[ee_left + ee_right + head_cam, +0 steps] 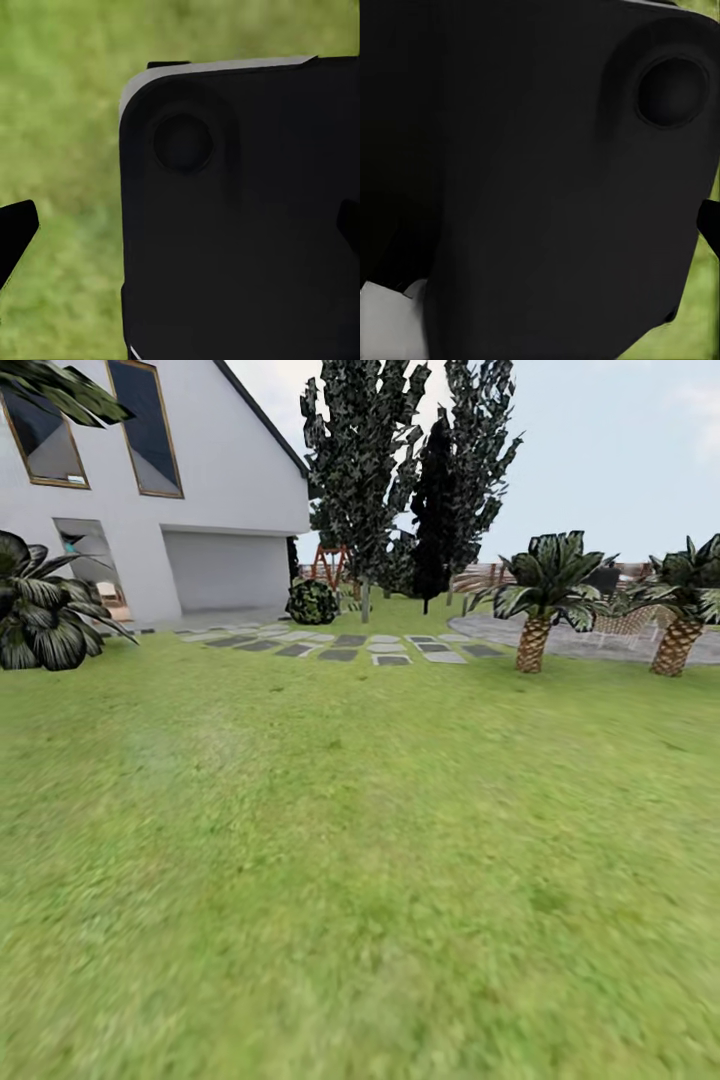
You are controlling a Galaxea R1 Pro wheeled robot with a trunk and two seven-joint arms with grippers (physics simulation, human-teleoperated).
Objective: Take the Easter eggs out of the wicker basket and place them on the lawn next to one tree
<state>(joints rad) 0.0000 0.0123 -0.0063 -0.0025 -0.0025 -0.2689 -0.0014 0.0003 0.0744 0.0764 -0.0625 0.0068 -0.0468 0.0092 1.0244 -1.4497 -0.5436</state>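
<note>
The lawn (360,860) spreads wide and green from the near edge of the head view to the house. Far across it stands a tree (365,460) with a slim pale trunk and a dark, pale-speckled crown. The Easter eggs and the wicker basket are out of view. In the left wrist view my left gripper (181,229) is open, its black fingertips (16,234) far apart over grass, with a black part of the robot's body in between. In the right wrist view my right gripper (540,225) shows one fingertip (709,223) at the far edge, against the same black body.
A white house (200,480) stands at the back left with a broad-leaved plant (40,610) before it. Stepping stones (350,645) lead to a grey patio (590,642). Two short palms (540,600) (682,610) edge the patio. A black-leaved tree (435,500) and a playset (325,565) stand behind.
</note>
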